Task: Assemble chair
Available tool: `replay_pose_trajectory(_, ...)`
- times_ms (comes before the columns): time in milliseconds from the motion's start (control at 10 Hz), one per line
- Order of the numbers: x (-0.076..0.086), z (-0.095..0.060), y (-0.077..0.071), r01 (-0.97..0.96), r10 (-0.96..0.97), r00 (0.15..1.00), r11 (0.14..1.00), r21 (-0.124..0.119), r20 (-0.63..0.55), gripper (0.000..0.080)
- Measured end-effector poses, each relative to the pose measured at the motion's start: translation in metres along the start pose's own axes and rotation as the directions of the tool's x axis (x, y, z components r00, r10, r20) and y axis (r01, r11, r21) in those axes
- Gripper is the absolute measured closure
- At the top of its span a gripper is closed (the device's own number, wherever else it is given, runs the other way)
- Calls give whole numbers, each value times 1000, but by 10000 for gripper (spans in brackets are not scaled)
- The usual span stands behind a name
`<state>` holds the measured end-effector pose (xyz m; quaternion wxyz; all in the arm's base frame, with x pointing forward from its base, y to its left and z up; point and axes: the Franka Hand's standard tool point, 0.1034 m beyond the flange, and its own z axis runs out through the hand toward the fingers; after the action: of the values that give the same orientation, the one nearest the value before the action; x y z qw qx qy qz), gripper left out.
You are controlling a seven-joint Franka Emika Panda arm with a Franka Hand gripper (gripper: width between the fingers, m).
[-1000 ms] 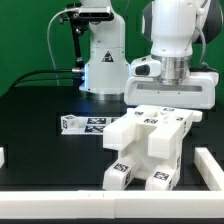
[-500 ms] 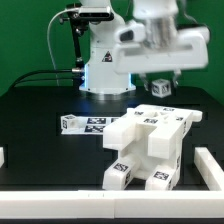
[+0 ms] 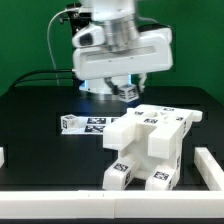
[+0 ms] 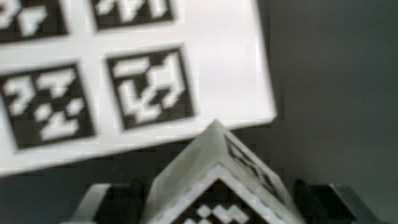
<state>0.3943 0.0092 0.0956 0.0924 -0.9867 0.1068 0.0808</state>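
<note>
Our pincer (image 3: 125, 89) is pinching a small white tagged part (image 4: 214, 170), seen wedged between its fingers in the wrist view. Within the last second the arm swung from above the half-built chair (image 3: 150, 140) toward the exterior view's left. A loose tagged bar (image 3: 84, 123) lies near the chair on the black table (image 3: 35, 110). We judge the part is in transit, not yet fitted.

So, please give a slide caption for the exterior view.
Gripper holds a small tagged part aloft near the partly assembled chair.
</note>
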Motion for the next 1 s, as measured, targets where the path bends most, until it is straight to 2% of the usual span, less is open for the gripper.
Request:
replay_pose_trajectory(100,16,-4,-1,0,0,1000,1000,-4,-13,399)
replay_pose_trajectory(400,12,0,-1,1,-1,1000,1000,-8,-6,399)
replay_pose_trajectory(500,14,3,4,-9,9,1000,1000,-12,-3,399)
replay_pose_trajectory(600,23,11,18,-38,38,999,999,-32,4,398)
replay_pose_trajectory(700,34,13,27,-61,61,998,997,-41,0,397)
replay_pose_trajectory(900,47,16,47,-135,134,991,990,-33,-11,397)
replay_pose_trajectory(1000,46,16,44,-127,127,992,991,-33,-10,397)
